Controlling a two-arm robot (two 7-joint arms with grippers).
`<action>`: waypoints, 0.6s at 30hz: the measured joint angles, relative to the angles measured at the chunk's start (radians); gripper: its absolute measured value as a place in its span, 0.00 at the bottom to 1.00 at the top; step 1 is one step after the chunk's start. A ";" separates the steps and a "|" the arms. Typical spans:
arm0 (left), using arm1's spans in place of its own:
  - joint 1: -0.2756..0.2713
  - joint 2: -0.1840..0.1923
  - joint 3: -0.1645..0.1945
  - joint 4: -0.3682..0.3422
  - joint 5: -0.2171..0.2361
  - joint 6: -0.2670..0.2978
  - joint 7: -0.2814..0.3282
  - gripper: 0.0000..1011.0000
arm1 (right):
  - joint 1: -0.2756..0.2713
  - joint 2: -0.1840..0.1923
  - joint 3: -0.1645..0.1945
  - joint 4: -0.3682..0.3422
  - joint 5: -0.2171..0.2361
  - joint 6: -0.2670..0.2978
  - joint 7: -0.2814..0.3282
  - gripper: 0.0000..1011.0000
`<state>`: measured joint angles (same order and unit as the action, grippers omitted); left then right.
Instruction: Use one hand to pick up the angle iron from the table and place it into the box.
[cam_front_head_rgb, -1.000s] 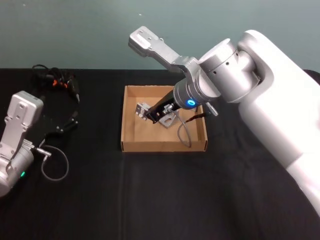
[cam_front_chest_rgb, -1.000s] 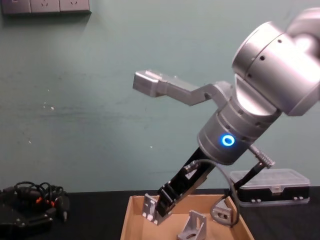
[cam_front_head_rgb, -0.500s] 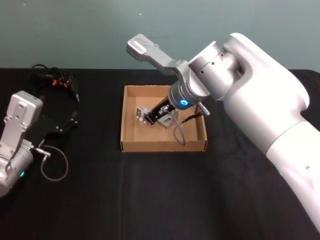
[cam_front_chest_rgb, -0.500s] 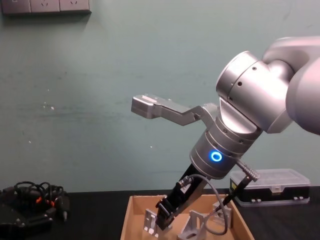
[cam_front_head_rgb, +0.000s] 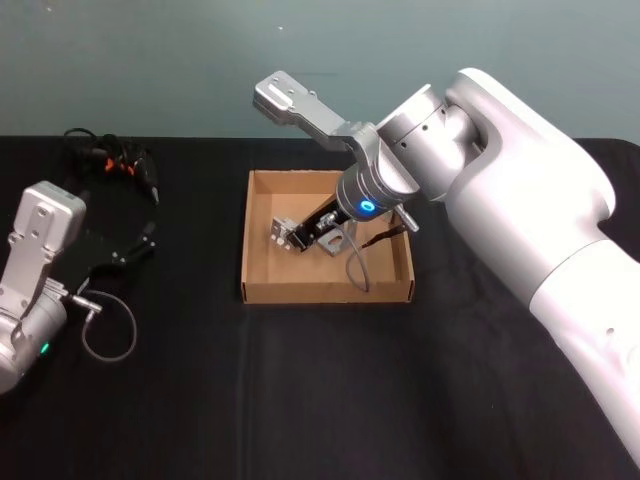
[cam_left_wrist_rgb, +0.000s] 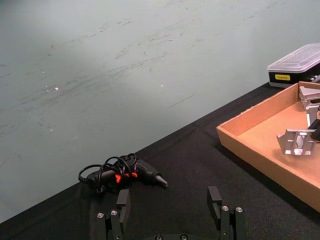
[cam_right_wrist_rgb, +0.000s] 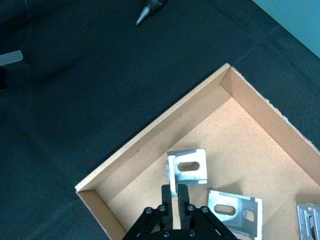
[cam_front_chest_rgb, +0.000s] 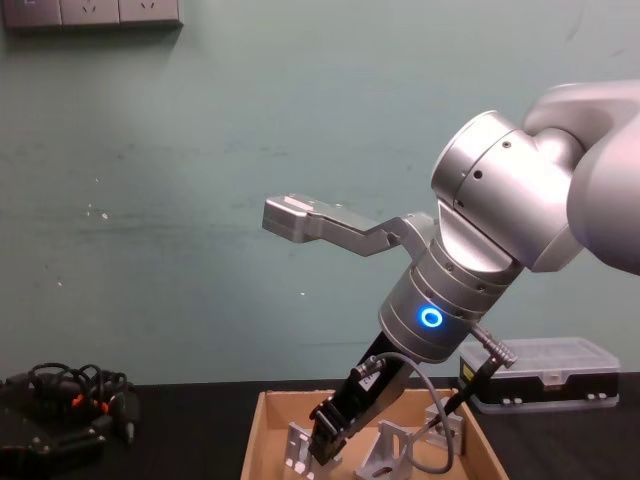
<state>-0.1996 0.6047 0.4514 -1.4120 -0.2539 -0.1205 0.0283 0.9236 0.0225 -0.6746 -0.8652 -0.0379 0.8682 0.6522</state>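
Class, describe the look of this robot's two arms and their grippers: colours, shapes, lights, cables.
Both arms are thick, rounded silver-grey metal. The right arm has a glowing blue ring near its wrist, a flat grey bracket jutting out, and a grey cable looping beside its slim black right gripper. The left arm has a boxy grey housing, a small green light, a grey cable loop, and a black left gripper with screw-studded jaws.

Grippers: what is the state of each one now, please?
Left gripper: open, holding nothing, parked above the table.
Right gripper: shut on an angle iron, down inside the box.
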 joint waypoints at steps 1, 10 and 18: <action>0.000 0.000 0.000 0.000 0.000 0.000 0.000 1.00 | 0.000 0.000 0.000 0.000 0.000 0.000 0.000 0.08; 0.000 0.000 0.000 0.000 0.000 0.000 0.000 1.00 | -0.001 0.001 -0.001 -0.003 0.001 0.002 -0.001 0.32; 0.000 0.000 0.000 0.000 0.000 0.000 0.000 1.00 | -0.001 0.001 -0.001 -0.004 0.001 0.004 -0.003 0.55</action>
<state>-0.1995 0.6047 0.4514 -1.4120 -0.2539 -0.1205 0.0283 0.9221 0.0239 -0.6754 -0.8697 -0.0369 0.8719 0.6496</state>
